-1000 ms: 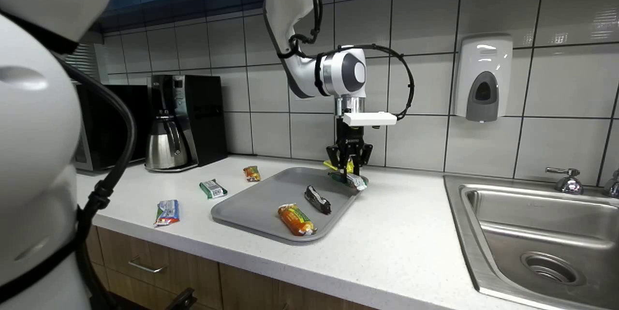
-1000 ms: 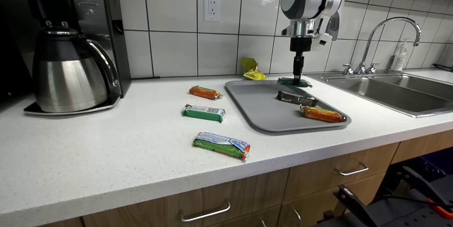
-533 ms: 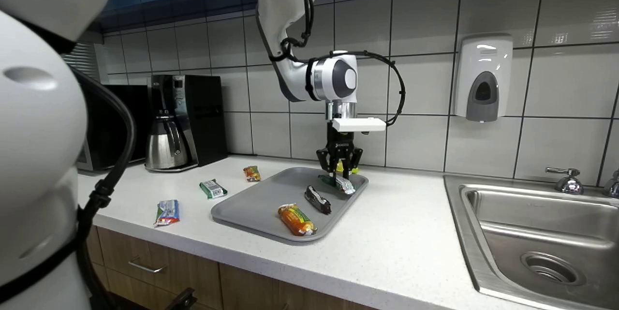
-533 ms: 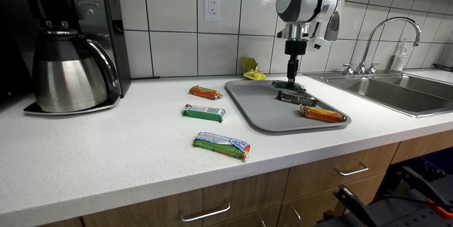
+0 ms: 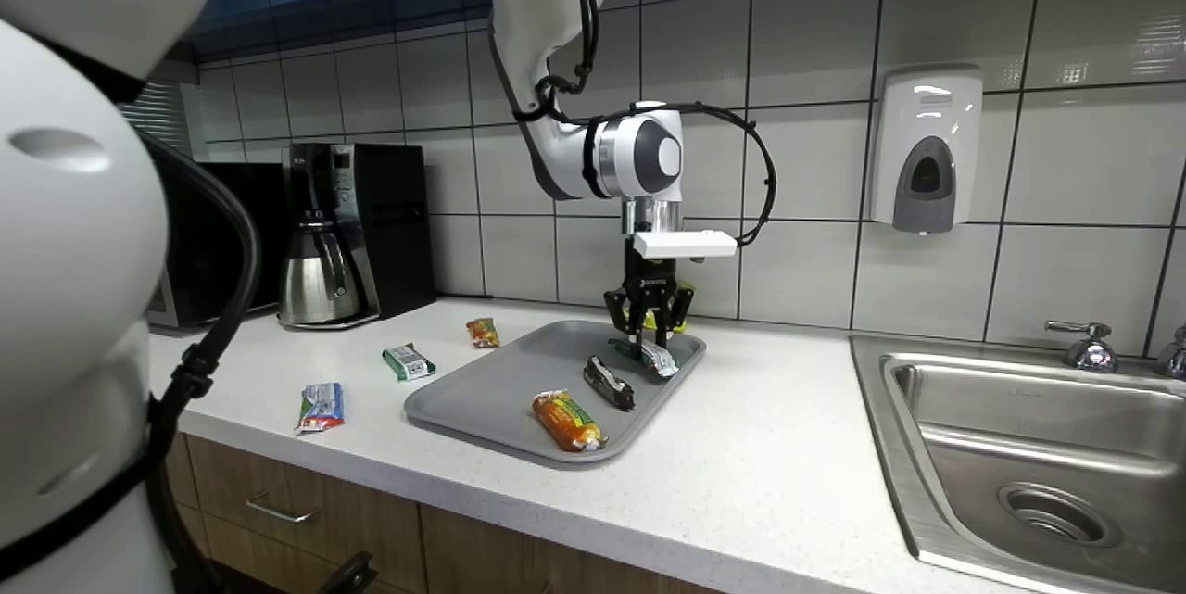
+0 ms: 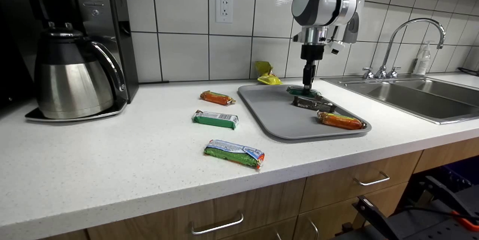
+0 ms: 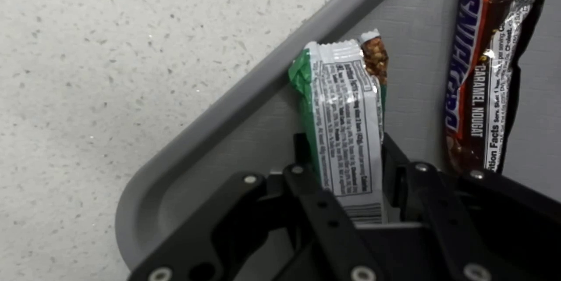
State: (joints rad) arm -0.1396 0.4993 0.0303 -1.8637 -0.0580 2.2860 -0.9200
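A robot hand [image 7: 346, 151] is letting go of a green-and-white snack bar [image 7: 346, 97] at the back corner of a gray tray [image 6: 269, 111], toward the sink [image 5: 899, 446]. A brown candy bar [image 7: 475, 75] lies near the snack bar, an orange packet [image 6: 340, 121] by the tray's front corner. A blue-and-green bar [image 6: 234, 154] lies near the front edge of the worktop [image 6: 131, 157].

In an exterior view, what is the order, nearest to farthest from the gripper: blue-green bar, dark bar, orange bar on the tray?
1. Dark bar: on the tray, beside the green bar.
2. Orange bar: tray's front corner.
3. Blue-green bar: on the counter.
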